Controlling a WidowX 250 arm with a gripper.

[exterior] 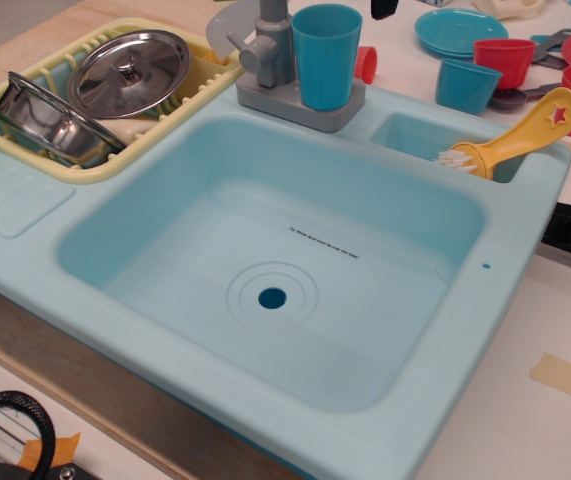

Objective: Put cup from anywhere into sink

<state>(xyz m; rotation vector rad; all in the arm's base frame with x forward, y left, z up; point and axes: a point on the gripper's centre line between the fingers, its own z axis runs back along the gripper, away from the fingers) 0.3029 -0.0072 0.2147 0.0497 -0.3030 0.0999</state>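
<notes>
The tall teal-blue cup (326, 55) stands upright on the grey faucet base (300, 102), at the back rim of the sink and right beside the faucet (270, 45). The light aqua sink (115, 215) fills the middle of the view. Its deep basin holds nothing, and the round drain hole (272, 297) shows. Only a small dark piece of my gripper (384, 8) shows at the top edge, just up and right of the cup and apart from it. Its fingers are cut off by the frame.
A yellow dish rack (35, 150) at the back left holds a steel pot (40, 120) and lid (130, 72). A yellow brush (515, 135) lies in the small side compartment. Behind are a shorter teal cup (467, 86), red cups (505, 60), and teal plates (460, 30).
</notes>
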